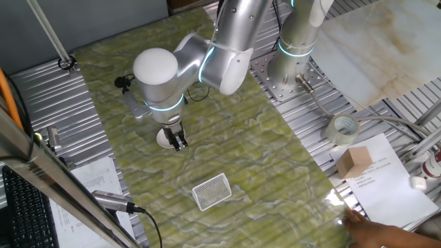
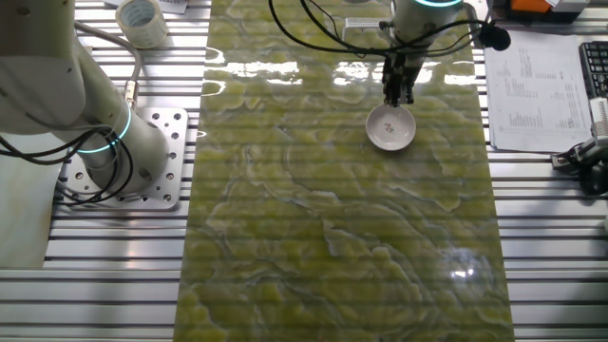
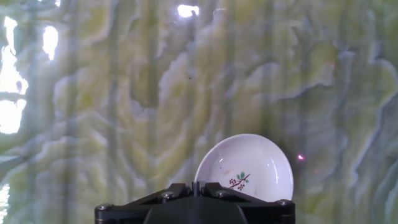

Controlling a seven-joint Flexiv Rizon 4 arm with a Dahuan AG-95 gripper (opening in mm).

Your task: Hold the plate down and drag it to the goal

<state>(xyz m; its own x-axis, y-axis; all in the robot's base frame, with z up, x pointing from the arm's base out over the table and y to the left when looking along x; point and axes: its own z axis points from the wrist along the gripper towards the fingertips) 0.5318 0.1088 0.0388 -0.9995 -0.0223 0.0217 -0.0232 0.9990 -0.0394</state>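
Plate [image 3: 249, 169], empty, beneath closed jaws

Table [image 1: 62, 96] is ribbed aluminium profile, silver slats running lengthwise. A glossy green-yellow marbled mat [image 1: 262, 158] covers its middle strip; overhead light glares off it as bright white patches, strongest at the mat's far end in the other fixed view. Beside the mat, on bare slats: clear tape roll [image 1: 343, 129], small cardboard box [image 1: 355, 162] sitting on white paper sheets [image 1: 386, 186]. On the mat's opposite side: printed paper [image 1: 83, 193], black keyboard [image 1: 24, 213], a handheld device with cable [image 1: 114, 201]. Perforated metal base plate [image 2: 157, 157] is bolted to the slats next to the mat. A pale marbled board [image 1: 386, 48] lies past the tape roll.
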